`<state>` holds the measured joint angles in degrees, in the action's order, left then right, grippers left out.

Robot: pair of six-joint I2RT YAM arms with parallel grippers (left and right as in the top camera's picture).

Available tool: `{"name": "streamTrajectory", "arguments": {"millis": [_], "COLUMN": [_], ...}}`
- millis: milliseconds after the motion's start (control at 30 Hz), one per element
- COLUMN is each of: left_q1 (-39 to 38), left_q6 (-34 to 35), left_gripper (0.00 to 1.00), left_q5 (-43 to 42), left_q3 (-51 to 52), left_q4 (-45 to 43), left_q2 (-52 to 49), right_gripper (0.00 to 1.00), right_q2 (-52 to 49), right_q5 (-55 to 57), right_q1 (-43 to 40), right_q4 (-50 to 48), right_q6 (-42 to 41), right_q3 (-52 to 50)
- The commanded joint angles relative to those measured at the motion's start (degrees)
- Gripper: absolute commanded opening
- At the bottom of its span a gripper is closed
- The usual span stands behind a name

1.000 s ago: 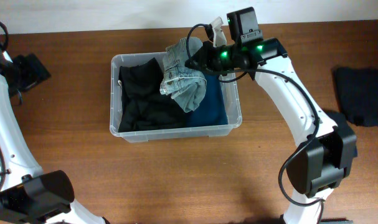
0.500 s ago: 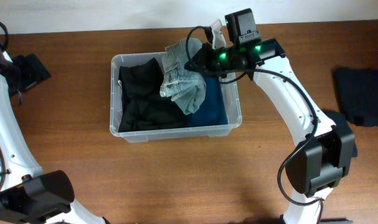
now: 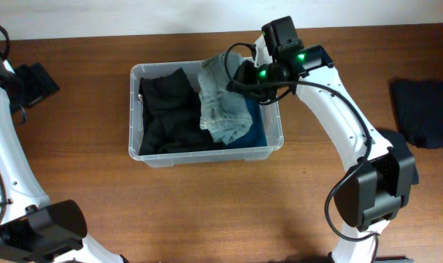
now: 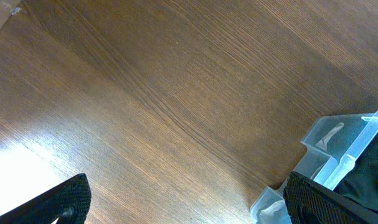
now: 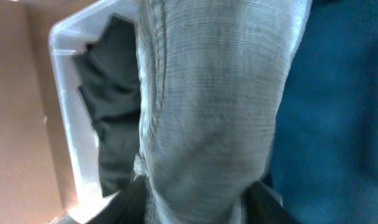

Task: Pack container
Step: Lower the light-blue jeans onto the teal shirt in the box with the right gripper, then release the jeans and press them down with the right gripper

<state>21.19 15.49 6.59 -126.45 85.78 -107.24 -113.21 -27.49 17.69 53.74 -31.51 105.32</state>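
Observation:
The container (image 3: 206,157), a clear plastic bin, stands mid-table. In it lie a black garment (image 3: 166,109), a blue garment (image 3: 263,128) and a pale denim piece (image 3: 222,109) draped over both. My right gripper (image 3: 239,77) hovers over the bin's far right part. In the right wrist view its jaws stand apart at either side of the denim (image 5: 213,112), whose top still lies between them (image 5: 198,205). My left gripper (image 4: 185,202) is open over bare wood, nothing between its fingers, with the container's corner (image 4: 338,143) at its right finger. Overhead, it sits far left (image 3: 31,80).
A dark folded garment (image 3: 424,113) lies on the table at the far right edge. The wooden table (image 3: 206,212) runs all round the bin. The right arm (image 3: 345,124) reaches over from the right side.
The right gripper's jaws have parted. The denim piece, bunched and hanging a second ago, has been lowered and still lies bunched in the bin. The left arm has not moved.

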Motion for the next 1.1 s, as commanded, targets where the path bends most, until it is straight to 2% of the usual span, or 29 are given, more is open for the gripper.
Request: {"name": "streamTrajectory", "arguments": {"millis": [0,100,300,467,600,667,700,767,800,867,1067], "left_q1": [0.1,0.1,0.1,0.1,0.1,0.1,0.1,0.1,0.1,0.1,0.1], "left_q6": [0.5,0.5,0.5,0.5,0.5,0.5,0.5,0.5,0.5,0.5,0.5], "left_gripper": [0.99,0.99,0.99,0.99,0.99,0.99,0.99,0.99,0.99,0.99,0.99], "left_q5": [-0.2,-0.2,-0.2,-0.2,-0.2,-0.2,-0.2,-0.2,-0.2,-0.2,-0.2], "left_q3": [-0.6,-0.6,-0.6,-0.6,-0.6,-0.6,-0.6,-0.6,-0.6,-0.6,-0.6], "left_q4": [0.0,0.0,0.0,0.0,0.0,0.0,0.0,0.0,0.0,0.0,0.0], "left_q2": [1.4,1.4,1.4,1.4,1.4,1.4,1.4,1.4,1.4,1.4,1.4], "right_gripper": [0.75,0.81,0.84,0.85,0.84,0.76,0.66,0.31,0.2,0.06,0.04], "right_q2": [-0.8,-0.8,-0.6,-0.4,-0.4,-0.4,-0.4,-0.4,-0.7,-0.8,-2.4], "right_q5": [6.5,10.5,18.3,26.0,27.1,27.1,27.1,26.6,26.6,26.7,26.7], "right_q1": [0.3,0.3,0.3,0.3,0.4,0.4,0.4,0.4,0.4,0.8,1.9], "right_q4": [1.0,3.0,7.4,14.1,19.1,21.0,21.3,21.7,21.7,21.6,18.6], "right_q6": [3.7,5.4,7.1,7.6,10.4,11.6,11.8,11.8,11.8,11.8,11.8], "right_q3": [0.7,0.7,2.7,10.2,18.1,21.0,21.4,21.3,20.9,19.5,13.3]}}
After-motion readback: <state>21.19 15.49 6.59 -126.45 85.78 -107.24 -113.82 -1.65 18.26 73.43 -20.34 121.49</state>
